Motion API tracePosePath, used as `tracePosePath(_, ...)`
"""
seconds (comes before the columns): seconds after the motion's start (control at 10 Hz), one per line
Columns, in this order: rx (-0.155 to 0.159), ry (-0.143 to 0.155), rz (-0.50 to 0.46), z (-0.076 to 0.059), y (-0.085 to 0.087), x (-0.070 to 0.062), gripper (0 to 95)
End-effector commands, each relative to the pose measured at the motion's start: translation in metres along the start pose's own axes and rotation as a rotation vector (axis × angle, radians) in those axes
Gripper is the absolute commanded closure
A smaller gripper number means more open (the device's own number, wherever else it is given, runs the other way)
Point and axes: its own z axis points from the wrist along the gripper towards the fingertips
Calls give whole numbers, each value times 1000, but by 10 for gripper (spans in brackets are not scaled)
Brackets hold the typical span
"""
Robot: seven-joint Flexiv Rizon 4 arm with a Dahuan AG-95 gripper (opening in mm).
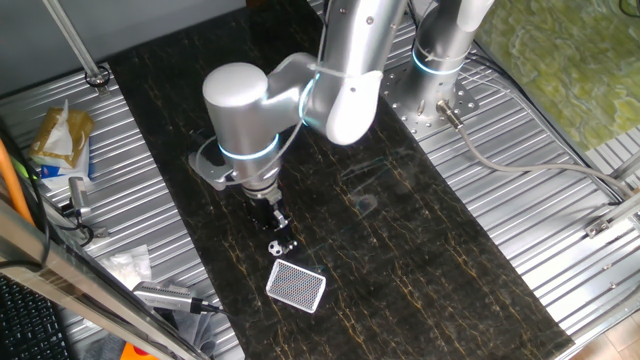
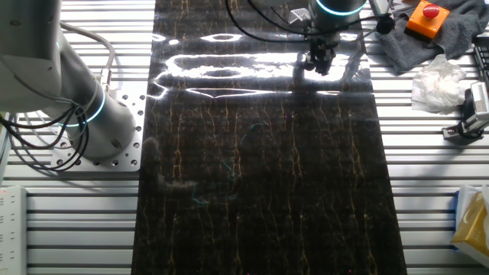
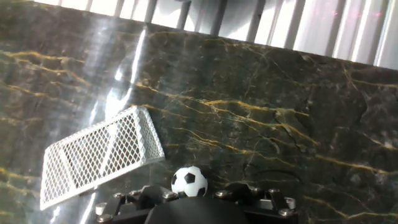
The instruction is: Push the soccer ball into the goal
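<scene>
Gripper (image 1: 273, 228) sits just behind soccer ball (image 3: 189, 181), beside goal (image 3: 99, 154) near the marble tabletop's (image 1: 400, 240) edge; claw open.

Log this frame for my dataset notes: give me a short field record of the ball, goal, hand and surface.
ball: soccer ball, small, black and white, on the slab just in front of the hand
goal: goal, white frame with mesh, close beside the ball; ball not inside it
hand: hand, low over the slab, right behind the ball; open
surface: dark marble-patterned slab
task state: ball not yet in the goal
</scene>
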Motion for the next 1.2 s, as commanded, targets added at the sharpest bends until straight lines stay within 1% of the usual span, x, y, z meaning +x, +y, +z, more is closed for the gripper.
tracePosePath(0.1,-116,-10,73,4,4,6,0)
tracePosePath(0.2,-129,-14,89,8,6,9,0)
tracePosePath(0.3,-141,-17,112,15,11,13,0)
tracePosePath(0.4,-147,-13,135,21,16,15,0)
tracePosePath(0.6,-153,-15,156,25,24,15,0)
tracePosePath(0.9,-152,-5,187,17,40,9,0)
tracePosePath(1.2,-149,-11,204,16,54,1,0)
